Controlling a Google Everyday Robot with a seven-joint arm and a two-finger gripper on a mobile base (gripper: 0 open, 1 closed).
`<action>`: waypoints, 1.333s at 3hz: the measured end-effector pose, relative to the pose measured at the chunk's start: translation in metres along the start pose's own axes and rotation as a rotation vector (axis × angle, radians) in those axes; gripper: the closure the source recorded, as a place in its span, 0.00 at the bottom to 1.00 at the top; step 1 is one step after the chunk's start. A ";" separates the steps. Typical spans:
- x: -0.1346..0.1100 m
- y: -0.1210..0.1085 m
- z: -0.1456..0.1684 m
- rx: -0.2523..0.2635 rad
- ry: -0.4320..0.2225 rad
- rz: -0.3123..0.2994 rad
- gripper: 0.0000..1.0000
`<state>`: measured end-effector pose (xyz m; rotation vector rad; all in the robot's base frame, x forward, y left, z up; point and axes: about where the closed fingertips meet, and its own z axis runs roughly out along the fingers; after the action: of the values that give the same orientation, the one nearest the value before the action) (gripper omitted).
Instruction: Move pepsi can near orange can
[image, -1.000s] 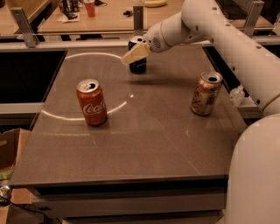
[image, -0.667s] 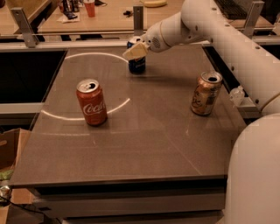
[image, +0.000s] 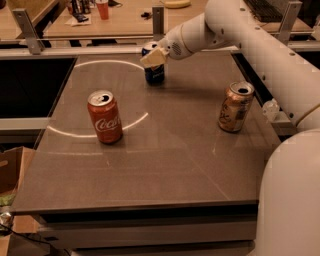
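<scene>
The pepsi can (image: 154, 74), dark blue with a silver top, stands upright at the far middle of the table. My gripper (image: 154, 57) is at the can's upper part, reaching in from the right, and covers part of its top. The orange can (image: 235, 107), pale orange-tan with an open silver top, stands upright near the table's right edge, well apart from the pepsi can and nearer to the camera.
A red Coca-Cola can (image: 105, 117) stands left of the middle. The brown table (image: 165, 165) has dark gaps on its left and right sides. My white arm (image: 260, 45) spans the upper right. A cardboard box (image: 10, 170) sits at the lower left.
My gripper has shifted slightly and is closing on the pepsi can. The other cans have not moved.
</scene>
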<state>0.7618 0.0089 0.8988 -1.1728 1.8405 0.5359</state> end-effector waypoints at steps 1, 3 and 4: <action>-0.001 -0.003 -0.014 -0.009 0.034 0.022 1.00; -0.001 -0.016 -0.079 0.035 0.066 0.092 1.00; 0.007 -0.016 -0.115 0.069 0.059 0.118 1.00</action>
<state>0.7247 -0.0852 0.9560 -1.0483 1.9726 0.5041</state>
